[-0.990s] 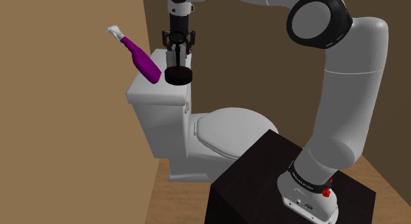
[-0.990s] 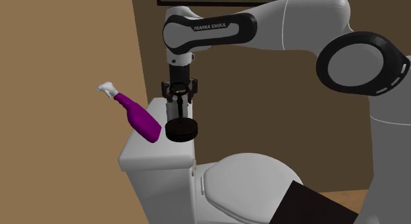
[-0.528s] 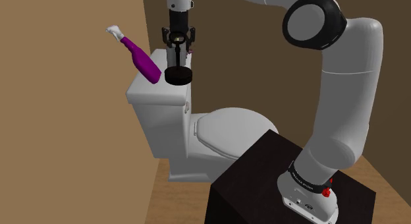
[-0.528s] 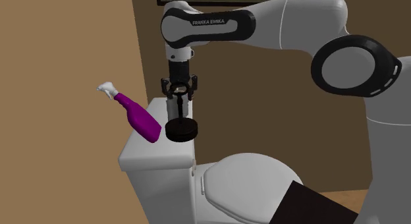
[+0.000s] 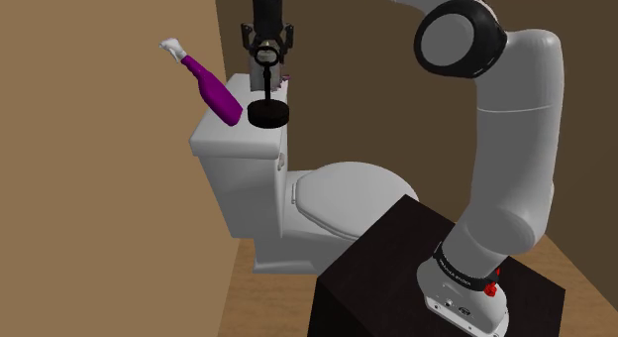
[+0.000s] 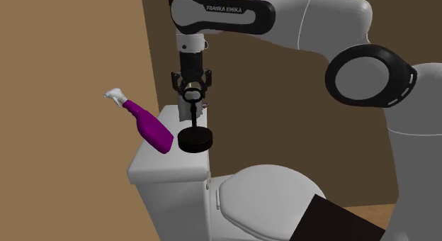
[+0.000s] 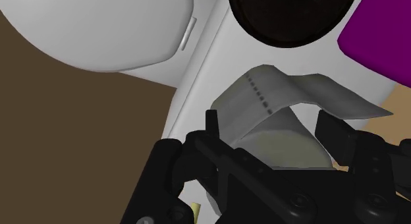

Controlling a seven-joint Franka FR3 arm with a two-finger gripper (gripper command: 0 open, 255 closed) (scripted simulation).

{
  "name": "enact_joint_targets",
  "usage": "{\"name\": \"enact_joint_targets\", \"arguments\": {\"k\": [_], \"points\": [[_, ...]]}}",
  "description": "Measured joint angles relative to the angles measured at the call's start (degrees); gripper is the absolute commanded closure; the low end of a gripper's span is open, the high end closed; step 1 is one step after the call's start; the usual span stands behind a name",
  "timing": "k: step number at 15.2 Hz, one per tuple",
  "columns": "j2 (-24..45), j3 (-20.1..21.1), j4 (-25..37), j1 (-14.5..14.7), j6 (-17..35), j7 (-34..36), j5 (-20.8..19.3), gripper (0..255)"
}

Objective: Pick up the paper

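While hanging behind black stand, gripper clasps paper roll (tail loose).

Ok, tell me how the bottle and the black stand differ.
The bottle is purple with a white top; the stand is all black. The bottle is tilted; the stand is upright. The bottle is long-bodied; the stand is a flat disc with a thin rod. Both sit on the toilet tank.

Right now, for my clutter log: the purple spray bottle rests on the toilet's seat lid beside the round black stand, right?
No: the purple spray bottle rests on the white tank lid, not the seat lid, beside the round black stand; the shoulder view shows it.
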Motion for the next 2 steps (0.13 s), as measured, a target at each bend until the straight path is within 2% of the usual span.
{"name": "enact_joint_targets", "arguments": {"k": [2], "points": [[0.6, 0.0, 2.0, 0.1, -1.5, -0.1, -0.1, 255]]}}
